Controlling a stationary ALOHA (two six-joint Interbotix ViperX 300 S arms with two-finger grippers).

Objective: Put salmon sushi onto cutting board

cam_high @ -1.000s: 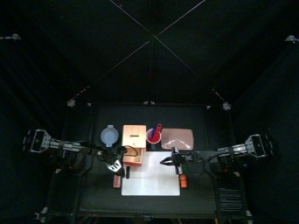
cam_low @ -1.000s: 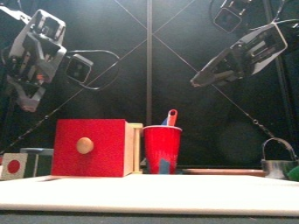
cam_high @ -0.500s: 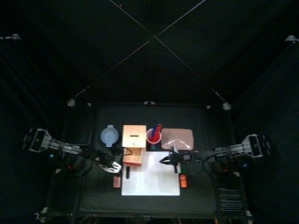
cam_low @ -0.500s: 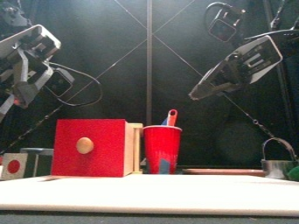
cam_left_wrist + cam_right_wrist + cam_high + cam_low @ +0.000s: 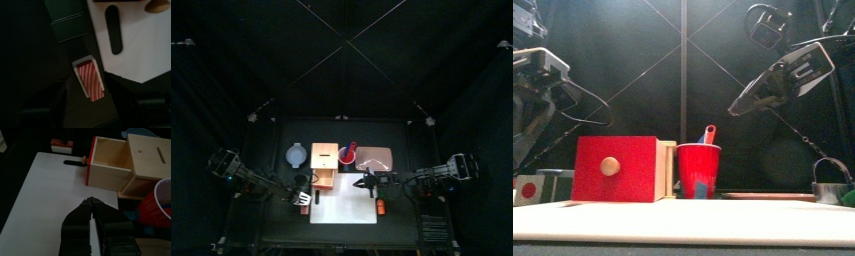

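Observation:
The salmon sushi, red-striped with a whitish rim, lies on the black table just off the white cutting board's slotted end. My left gripper hangs right over it with the jaws open, one on each side, not touching it. In the top view the sushi shows just in front of the left gripper, at the board's left edge. The sushi also shows in the right wrist view. My right gripper is shut and empty above the board.
A brighter orange piece lies at the board's right edge. A wooden box with a red drawer front, a red cup, a pinkish board and a bluish dish stand behind the board.
My left arm has swung down and toward the table's front, bringing its gripper over the sushi. The right arm has barely moved.

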